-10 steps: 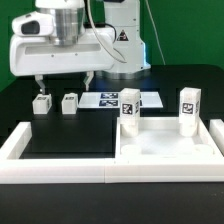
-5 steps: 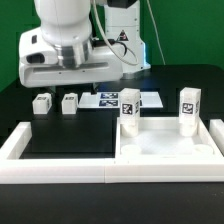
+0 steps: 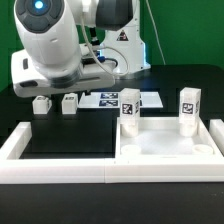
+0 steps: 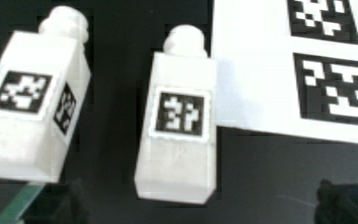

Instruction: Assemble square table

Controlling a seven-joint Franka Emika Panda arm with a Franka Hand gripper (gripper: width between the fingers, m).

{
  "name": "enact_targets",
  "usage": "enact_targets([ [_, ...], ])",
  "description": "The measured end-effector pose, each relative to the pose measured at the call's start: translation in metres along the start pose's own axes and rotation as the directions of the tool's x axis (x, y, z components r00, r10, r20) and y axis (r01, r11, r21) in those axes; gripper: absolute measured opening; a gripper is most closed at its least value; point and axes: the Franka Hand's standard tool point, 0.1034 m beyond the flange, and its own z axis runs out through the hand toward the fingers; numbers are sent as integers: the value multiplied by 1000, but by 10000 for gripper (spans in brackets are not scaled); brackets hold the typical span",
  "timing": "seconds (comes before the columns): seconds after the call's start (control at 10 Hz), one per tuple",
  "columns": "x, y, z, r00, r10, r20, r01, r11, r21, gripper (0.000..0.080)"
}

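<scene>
The wrist view shows the gripper (image 4: 190,207) hanging with its jaws wide apart and empty over one leg block (image 4: 185,120), with a second leg block (image 4: 43,100) just beside it, near the marker board (image 4: 309,60). Only the exterior view shows the square table top (image 3: 165,152) (two legs (image 3: 130,108) upright in it), well apart toward the exterior view's right.

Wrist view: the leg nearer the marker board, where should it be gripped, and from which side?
Probably from straight above, taking the leg across its two long sides at mid-length. It lies flat, tag up, sides parallel; the narrower peg end offers less surface. Clearance toward the marker board looks tight.
</scene>
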Motion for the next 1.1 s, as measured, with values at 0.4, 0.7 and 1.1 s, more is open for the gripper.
enact_targets([
  [0.4,2,3,18,1000,-21,0,21,1000,-3,649],
  [0.7,-4,-5,46,999,-14,32,14,1000,5,649],
  [1.1,-3,-7,45,999,-37,30,37,999,3,390],
])
